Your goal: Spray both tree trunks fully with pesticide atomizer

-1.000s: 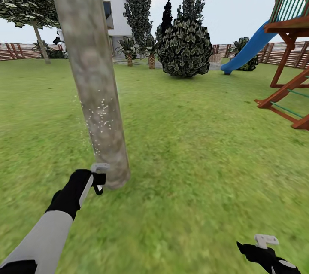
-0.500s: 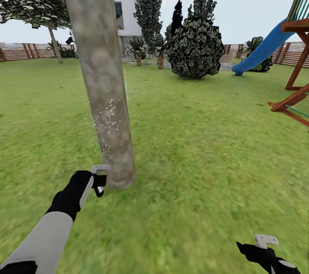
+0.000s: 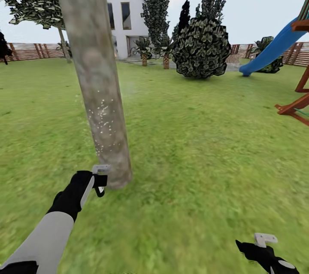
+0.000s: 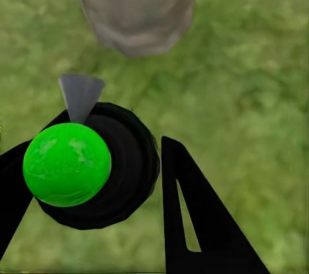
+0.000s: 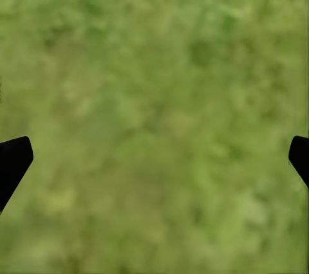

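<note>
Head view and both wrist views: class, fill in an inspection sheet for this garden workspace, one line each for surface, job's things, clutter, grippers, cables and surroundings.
Surface: green lawn.
Job's things: pesticide atomizer, green-topped, between the left gripper's fingers; tree trunk, leaning, flecked with white pesticide low down.
Clutter: nothing seen.
Grippers: left gripper shut on the atomizer beside the trunk base; right gripper open over grass.
Cables: nothing seen.
Surroundings: white house, wooden fence, blue slide, round bush.
</note>
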Tool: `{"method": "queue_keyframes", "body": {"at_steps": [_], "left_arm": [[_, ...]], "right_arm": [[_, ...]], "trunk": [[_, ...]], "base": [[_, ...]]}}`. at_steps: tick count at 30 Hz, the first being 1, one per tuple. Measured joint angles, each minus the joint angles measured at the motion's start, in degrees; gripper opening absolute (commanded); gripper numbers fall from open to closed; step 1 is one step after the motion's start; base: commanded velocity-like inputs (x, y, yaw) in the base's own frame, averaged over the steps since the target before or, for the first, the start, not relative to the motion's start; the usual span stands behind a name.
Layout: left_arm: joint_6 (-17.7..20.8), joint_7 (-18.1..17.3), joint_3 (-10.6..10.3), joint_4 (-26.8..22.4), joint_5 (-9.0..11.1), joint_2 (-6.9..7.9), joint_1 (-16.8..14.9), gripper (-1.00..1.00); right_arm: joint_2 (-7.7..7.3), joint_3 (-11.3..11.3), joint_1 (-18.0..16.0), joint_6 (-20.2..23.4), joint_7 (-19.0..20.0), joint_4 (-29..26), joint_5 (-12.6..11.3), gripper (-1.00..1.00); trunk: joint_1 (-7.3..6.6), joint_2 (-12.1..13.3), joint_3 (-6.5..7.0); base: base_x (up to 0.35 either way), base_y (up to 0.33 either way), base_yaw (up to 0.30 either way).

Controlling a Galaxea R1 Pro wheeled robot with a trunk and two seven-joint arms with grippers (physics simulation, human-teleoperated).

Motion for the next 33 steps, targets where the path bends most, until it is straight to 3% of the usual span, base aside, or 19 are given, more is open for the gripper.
{"method": "queue_keyframes", "body": {"at_steps": [8, 17, 33], "left_arm": [[-0.1, 0.1, 0.0, 0.0, 0.0, 0.00, 0.0, -1.00], [-0.1, 0.1, 0.1, 0.0, 0.0, 0.07, 0.0, -1.00], [0.0, 0.5, 0.1, 0.0, 0.0, 0.00, 0.0, -1.00]], "right_arm": [[0.00, 0.0, 0.0, -0.2, 0.0, 0.0, 0.0, 1.00], [0.04, 0.1, 0.0, -0.2, 0.0, 0.1, 0.0, 1.00], [0.09, 0.1, 0.0, -0.2, 0.1, 0.1, 0.1, 1.00]], "trunk": [[-0.01, 0.0, 0.00], [-0.02, 0.0, 0.00], [-0.02, 0.0, 0.00]], "base": [[0.050, -0.271, 0.255], [0.191, -0.230, 0.031], [0.189, -0.222, 0.271]]}}
